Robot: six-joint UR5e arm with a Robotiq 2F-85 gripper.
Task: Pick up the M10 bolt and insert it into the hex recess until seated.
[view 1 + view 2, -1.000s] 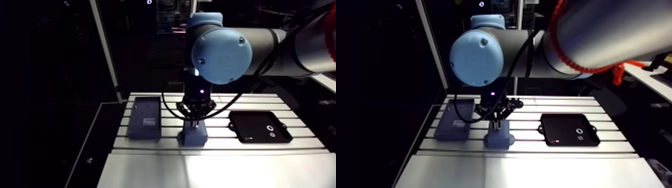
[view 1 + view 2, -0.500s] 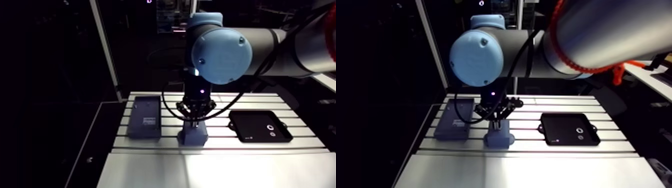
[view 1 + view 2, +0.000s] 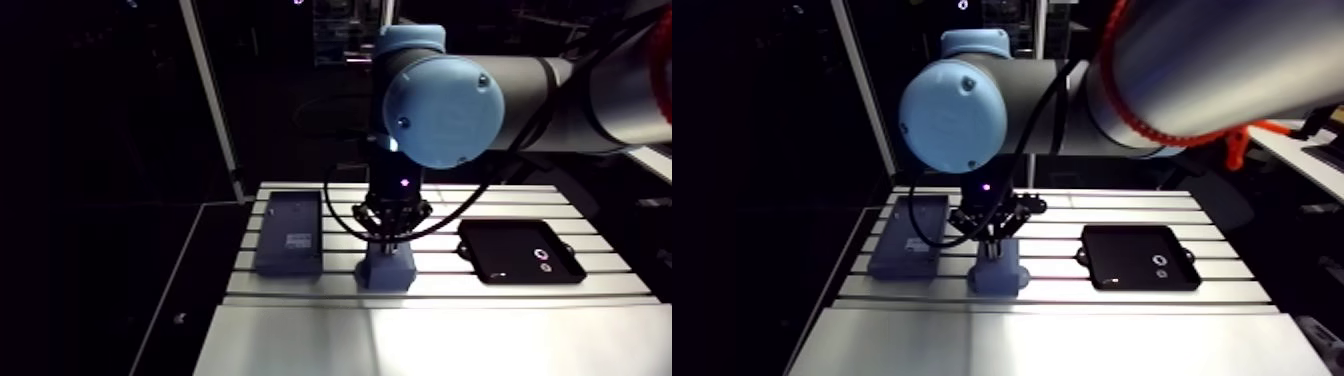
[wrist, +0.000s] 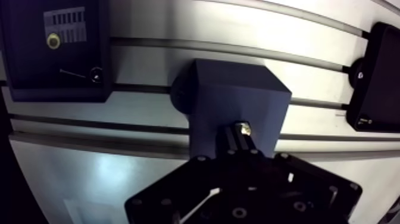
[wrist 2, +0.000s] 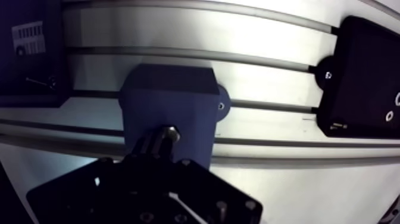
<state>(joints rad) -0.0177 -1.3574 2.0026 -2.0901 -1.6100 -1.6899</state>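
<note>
A dark blue-grey block (image 4: 238, 101) stands on the slotted table, and in the arm view it sits near the table's front edge (image 3: 388, 268). My gripper (image 4: 238, 140) hangs straight above it, shut on a small metal bolt (image 4: 242, 127). The bolt's brassy end sticks out past the fingertips and points down at the block's top face. In the arm view the gripper (image 3: 387, 240) sits just over the block. No hex recess shows on the block; the bolt and the fingers cover that part of its top.
A flat dark-blue box (image 3: 289, 234) with a label lies to the left of the block. A black tray (image 3: 520, 252) with small parts in it lies to the right. Slots run across the aluminium table (image 3: 430, 330).
</note>
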